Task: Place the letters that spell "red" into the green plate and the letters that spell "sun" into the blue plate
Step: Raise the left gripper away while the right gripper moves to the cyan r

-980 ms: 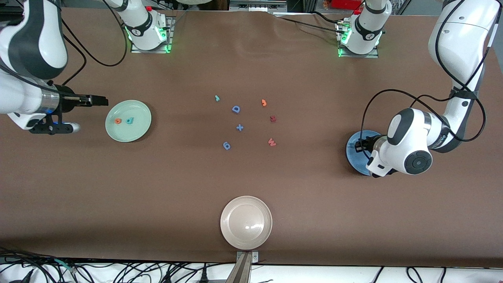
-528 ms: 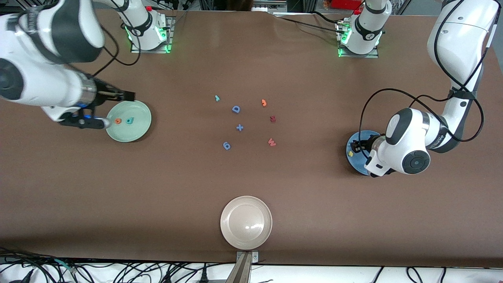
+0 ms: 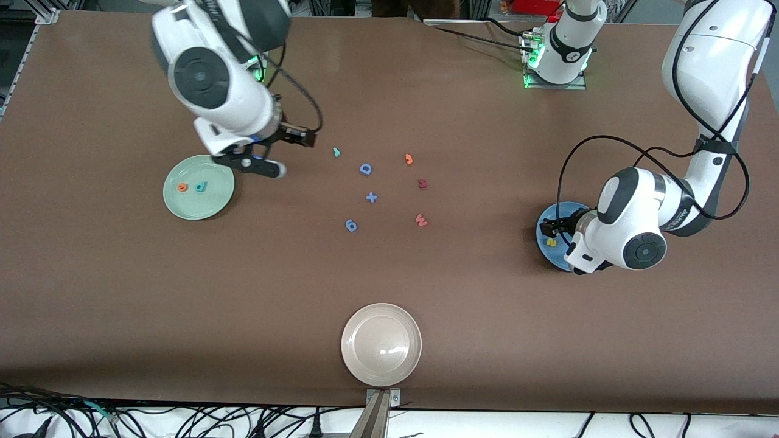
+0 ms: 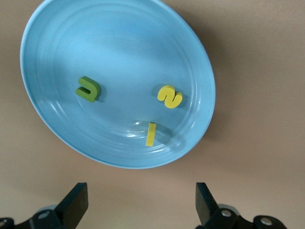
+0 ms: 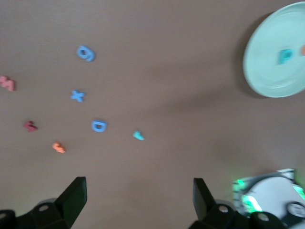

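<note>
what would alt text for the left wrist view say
A blue plate on a brown table holds three foam letters: a dark green "n", a yellow "s" and a yellow piece on edge. The left gripper hangs open beside the plate.

glossy blue plate (image 4: 200,71); matt brown table cover (image 3: 182,292)

The front camera hangs high over the counter (image 3: 122,292) and looks steeply down toward both arm bases along the top of the frame, taking in the whole surface. The left wrist camera looks down at a slant from close above the blue plate (image 4: 200,71), which fills the upper frame; that plate (image 3: 543,243) sits at middle right of the front view. The right wrist camera rides higher, sharing the green plate (image 5: 267,67) and scattered letters with the front view.
</note>
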Tool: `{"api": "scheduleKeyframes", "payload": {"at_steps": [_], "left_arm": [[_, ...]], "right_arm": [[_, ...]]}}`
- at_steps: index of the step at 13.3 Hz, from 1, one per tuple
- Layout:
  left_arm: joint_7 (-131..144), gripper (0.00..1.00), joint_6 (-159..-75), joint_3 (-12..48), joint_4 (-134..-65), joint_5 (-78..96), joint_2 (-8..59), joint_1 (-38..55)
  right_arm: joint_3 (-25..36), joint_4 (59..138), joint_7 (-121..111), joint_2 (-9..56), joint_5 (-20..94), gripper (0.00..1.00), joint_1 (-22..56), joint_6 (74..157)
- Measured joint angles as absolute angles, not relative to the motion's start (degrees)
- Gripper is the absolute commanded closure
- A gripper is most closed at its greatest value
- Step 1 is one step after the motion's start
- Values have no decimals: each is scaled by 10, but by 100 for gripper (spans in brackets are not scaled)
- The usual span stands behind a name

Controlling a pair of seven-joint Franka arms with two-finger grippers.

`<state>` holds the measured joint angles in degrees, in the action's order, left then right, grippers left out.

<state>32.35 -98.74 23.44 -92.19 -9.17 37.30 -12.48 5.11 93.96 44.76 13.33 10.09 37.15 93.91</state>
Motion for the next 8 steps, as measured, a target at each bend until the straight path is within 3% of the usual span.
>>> {"api": "scheduleKeyframes", "payload": {"at_steps": [4,8], "left_arm": [[294,0,-987,257,-900,-92,339,-125],[222,0,-962,271,-891,-92,235,-123]], "right_arm": [[-1,1060,460,145,101,2,371,1111],[-44,1201,460,157,101,2,371,1310]]}}
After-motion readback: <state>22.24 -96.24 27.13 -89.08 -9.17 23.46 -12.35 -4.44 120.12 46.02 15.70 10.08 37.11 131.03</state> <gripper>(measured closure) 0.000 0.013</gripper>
